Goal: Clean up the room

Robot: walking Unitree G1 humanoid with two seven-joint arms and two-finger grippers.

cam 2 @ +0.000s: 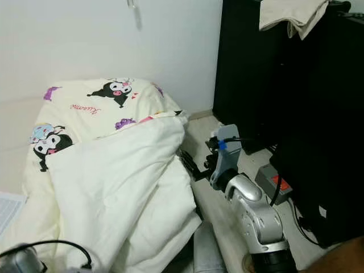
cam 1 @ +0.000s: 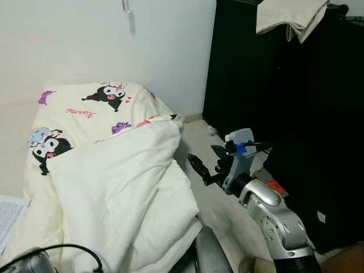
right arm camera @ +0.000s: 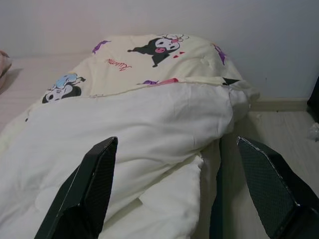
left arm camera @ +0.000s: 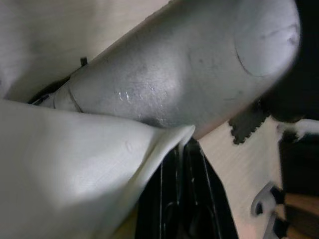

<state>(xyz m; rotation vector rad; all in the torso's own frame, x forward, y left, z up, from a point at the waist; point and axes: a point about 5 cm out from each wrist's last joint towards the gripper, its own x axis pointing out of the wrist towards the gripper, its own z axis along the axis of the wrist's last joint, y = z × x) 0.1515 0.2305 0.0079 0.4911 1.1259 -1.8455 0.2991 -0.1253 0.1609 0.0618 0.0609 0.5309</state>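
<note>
1. Pale wooden floor [cam 1: 219, 207] runs between a white wall [cam 1: 85, 42] and a black cabinet [cam 1: 296, 114]
2. I see the cream comforter [cam 1: 114, 187] heaped at 9 o'clock
3. Right gripper [cam 1: 197, 165] spread wide, empty, just beside its edge
4. Left gripper: cannot tell

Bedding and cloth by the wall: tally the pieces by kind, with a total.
Cartoon-print quilt: 1
Beige cloth draped over the black cabinet: 1
Total: 2
</note>
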